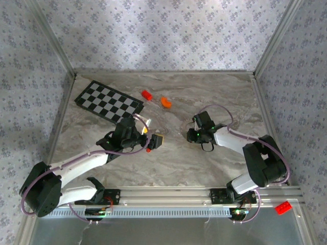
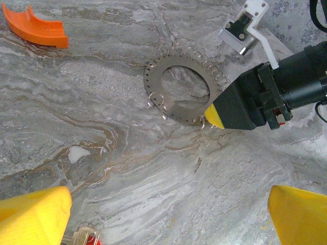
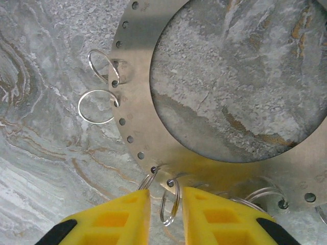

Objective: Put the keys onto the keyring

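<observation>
Keyring [image 2: 179,115] lies flat near the middle of the table [image 2: 127,168]. It is a round band with no long axis, its rim drilled with holes and hung with small wire loops [image 3: 97,122]. The right wrist view shows the right gripper [image 3: 166,217] straddling one loop at the rim, its yellow fingers [image 3: 117,219] a narrow gap apart and not pinching it. In the left wrist view the left gripper [image 2: 168,219] is spread wide. A red-headed key [image 2: 91,239] lies beside one finger, cropped by the frame, so its heading is unclear.
</observation>
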Available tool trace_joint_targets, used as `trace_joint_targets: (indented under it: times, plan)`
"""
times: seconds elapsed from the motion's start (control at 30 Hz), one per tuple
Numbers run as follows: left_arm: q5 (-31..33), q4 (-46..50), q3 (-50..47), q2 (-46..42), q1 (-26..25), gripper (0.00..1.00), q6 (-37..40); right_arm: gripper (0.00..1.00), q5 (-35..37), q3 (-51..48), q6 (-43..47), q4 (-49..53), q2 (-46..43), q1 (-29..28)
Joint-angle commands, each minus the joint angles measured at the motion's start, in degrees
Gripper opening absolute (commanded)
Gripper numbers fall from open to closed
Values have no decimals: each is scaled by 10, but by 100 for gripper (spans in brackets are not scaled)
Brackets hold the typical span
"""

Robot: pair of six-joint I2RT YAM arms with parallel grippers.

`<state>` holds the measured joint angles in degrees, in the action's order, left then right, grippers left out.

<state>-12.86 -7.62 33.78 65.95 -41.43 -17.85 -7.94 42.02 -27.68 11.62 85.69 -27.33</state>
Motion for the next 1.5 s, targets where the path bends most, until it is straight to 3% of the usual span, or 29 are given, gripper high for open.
trace_joint_targets:
  times: [0.0, 1.47]
  plan:
    - [-9, -17, -2, -20, -4, 98, 9, 24, -2, -10, -10, -4, 10, 4]
    - [4, -14, -4, -17, -4, 97, 19, 9, -7, -26, -1, -14, 8, 15]
